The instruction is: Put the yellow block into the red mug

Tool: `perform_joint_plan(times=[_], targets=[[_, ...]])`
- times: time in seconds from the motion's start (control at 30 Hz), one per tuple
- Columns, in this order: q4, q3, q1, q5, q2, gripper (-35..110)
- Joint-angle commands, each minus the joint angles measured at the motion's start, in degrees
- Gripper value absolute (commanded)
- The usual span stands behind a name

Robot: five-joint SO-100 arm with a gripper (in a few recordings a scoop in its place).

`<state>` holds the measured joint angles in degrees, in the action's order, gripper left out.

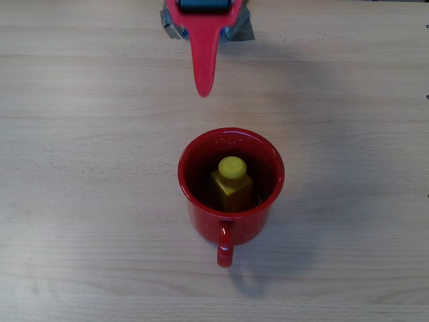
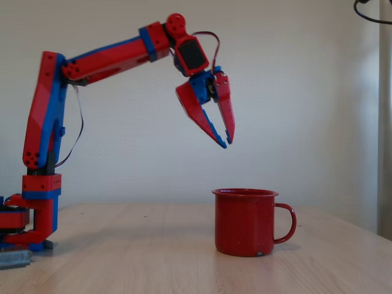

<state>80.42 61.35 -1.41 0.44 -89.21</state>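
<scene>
The pale wooden worktop (image 1: 80, 134) carries everything. The red-and-blue arm (image 2: 104, 58) rises from its base at the left of the fixed view and reaches out high above the surface. The red mug (image 2: 245, 222) stands upright on the worktop, handle pointing right in the fixed view and toward the bottom edge in the overhead view. The claw (image 2: 225, 141) hangs in the air above the mug, apart from it, its fingers close together at the tips and holding nothing. The yellow block (image 1: 232, 182) sits inside the mug, stud up.
</scene>
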Motion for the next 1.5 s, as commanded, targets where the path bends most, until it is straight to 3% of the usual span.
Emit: perform_joint_plan(times=[0.0, 1.17, 1.47], targets=[[-2.5, 3.5, 0.2, -1.7, -10.5, 0], [-27.6, 86.4, -2.1, -2.0, -84.6, 0], [-24.6, 103.0, -3.7, 0.6, -97.8, 0]])
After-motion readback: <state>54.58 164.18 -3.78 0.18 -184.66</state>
